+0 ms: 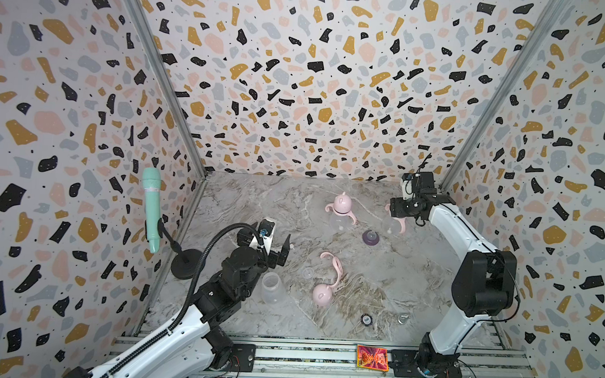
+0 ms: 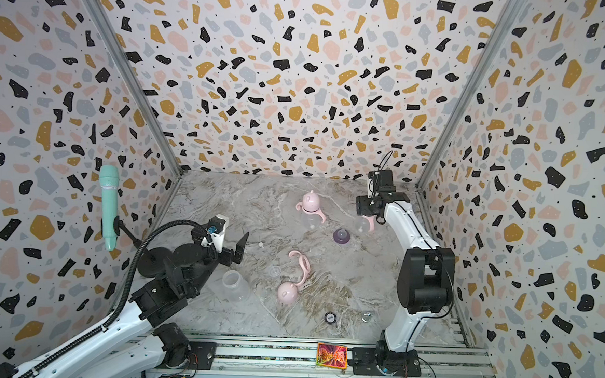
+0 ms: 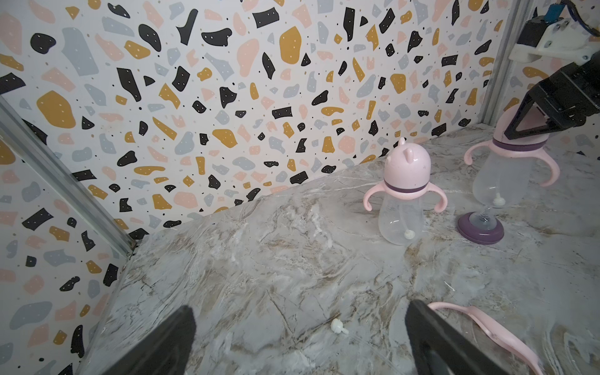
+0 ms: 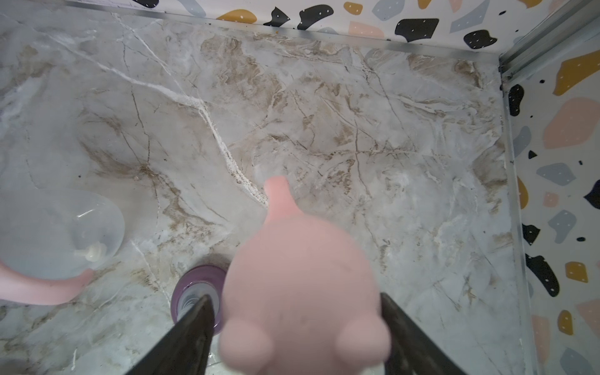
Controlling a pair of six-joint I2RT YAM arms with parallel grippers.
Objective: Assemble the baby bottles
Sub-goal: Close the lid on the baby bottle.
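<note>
Straddling pink eared cap (image 4: 302, 276), masked in both top views: right gripper (image 4: 295, 296), hold impossible to tell; left gripper (image 3: 300, 308) agape.

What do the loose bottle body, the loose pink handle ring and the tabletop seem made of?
The loose bottle body: clear, slightly cloudy plastic by the look; the table's veining shows through it.
The loose pink handle ring: matte pink plastic, perhaps soft; no glare on it.
The tabletop: marble-patterned, low sheen; real stone or a printed surface, I cannot tell.
</note>
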